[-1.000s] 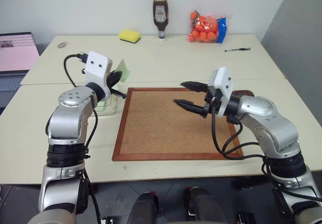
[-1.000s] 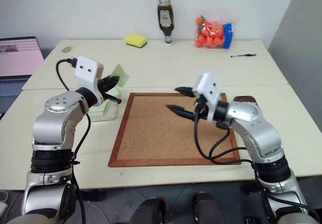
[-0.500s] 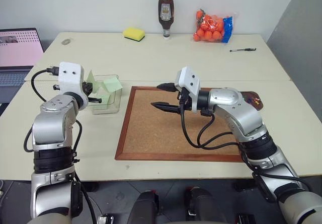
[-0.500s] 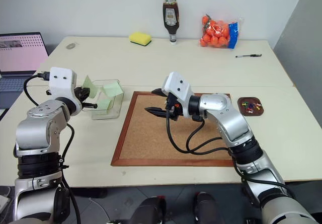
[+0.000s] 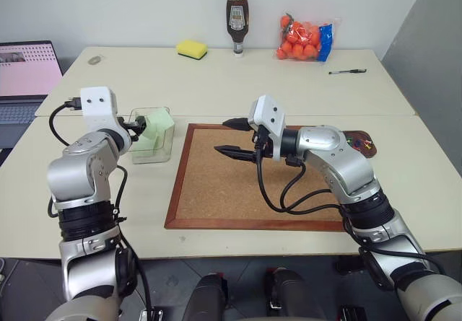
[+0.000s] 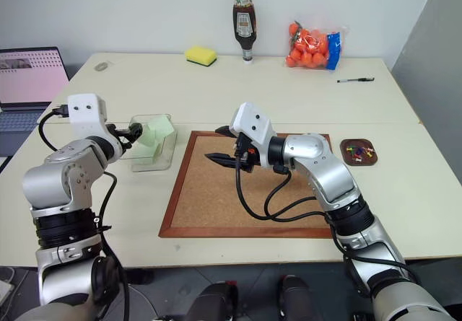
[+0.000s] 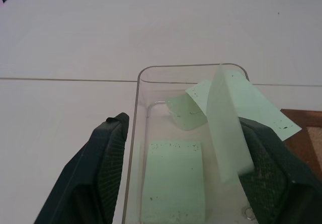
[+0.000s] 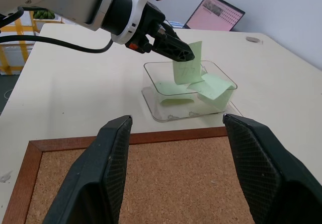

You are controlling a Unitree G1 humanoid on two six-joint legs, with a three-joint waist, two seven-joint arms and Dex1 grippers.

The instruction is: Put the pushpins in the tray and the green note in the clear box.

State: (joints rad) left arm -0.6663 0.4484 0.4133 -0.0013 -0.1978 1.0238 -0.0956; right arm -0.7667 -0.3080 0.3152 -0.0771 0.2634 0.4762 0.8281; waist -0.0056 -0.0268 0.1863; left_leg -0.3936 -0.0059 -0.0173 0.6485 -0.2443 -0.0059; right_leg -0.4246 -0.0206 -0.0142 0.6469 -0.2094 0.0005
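The left gripper [image 7: 181, 148] hangs just over the near end of the clear box [image 7: 142, 78], its two black fingers [image 7: 108, 156] spread wide with nothing pinched between them. A curled green note [image 7: 229, 118] stands on edge in the box, close against the inner face of one finger and clear of the far wall, so whether it clings to that pad or stands free I cannot tell. Under the spread fingers another pale-green sheet lies flat on the box floor, and a third piece lies bent toward the far end. Such paper should be almost weightless, limp and springy in its curl, apt to stick by its adhesive strip and to be dragged out by a retreating finger; if it needed retaking, a light pinch on a free corner away from the sticky edge would likely serve best. Beyond the box, to that gripper's right, lies the cork board [image 5: 238, 184], and over it the right gripper [image 5: 232, 136] points toward the box, fingers apart and empty. Well past that arm sits the tray [image 6: 360, 151], with the pushpins [image 6: 359, 148] in it.
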